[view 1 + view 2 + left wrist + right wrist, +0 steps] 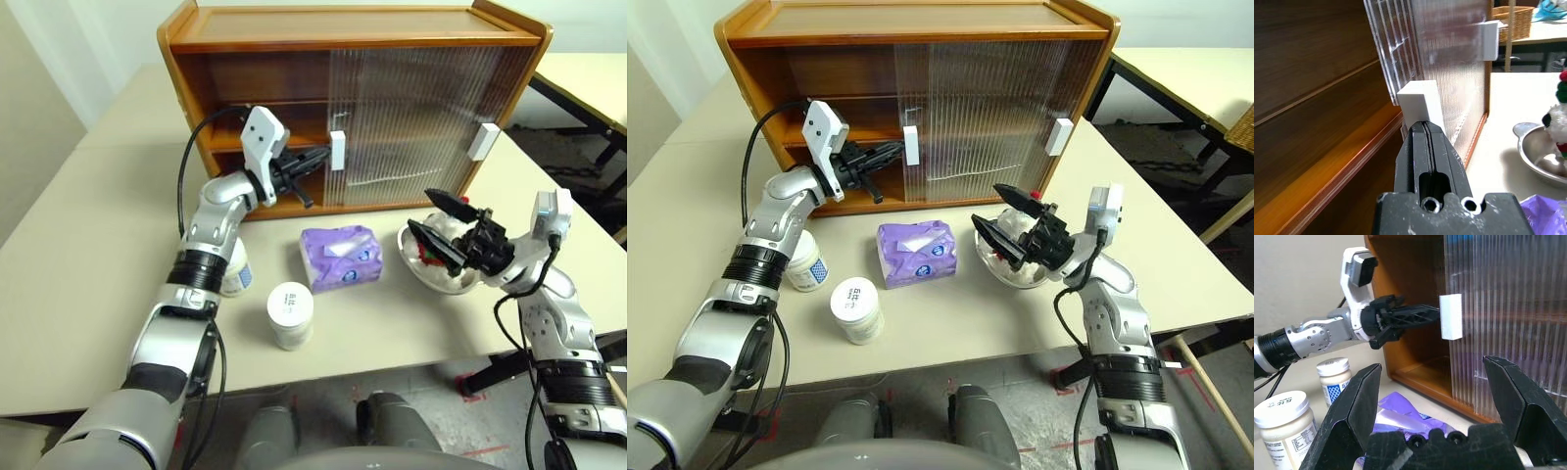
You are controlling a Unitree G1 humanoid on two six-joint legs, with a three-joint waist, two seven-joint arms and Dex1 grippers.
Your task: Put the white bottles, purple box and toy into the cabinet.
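From the head views we see our left gripper (318, 157) with jaws pressed together, its tips against the white handle (338, 150) of the cabinet (245, 44), which stands at the table's (88, 294) far edge. Our right gripper (439, 223) hangs spread above the toy (1011, 227) in its metal dish (1014, 277). The purple box (341, 257) lies mid-table; two white bottles (290, 314) stand nearer the front edge.

In the left wrist view, the closed fingers (1427, 152) meet the handle.

In the right wrist view, wide jaws frame the box and bottles.

2 white bottles (290, 313) upright | purple box (340, 257) flat | toy (1560, 122) in dish | cabinet (353, 98) half-open
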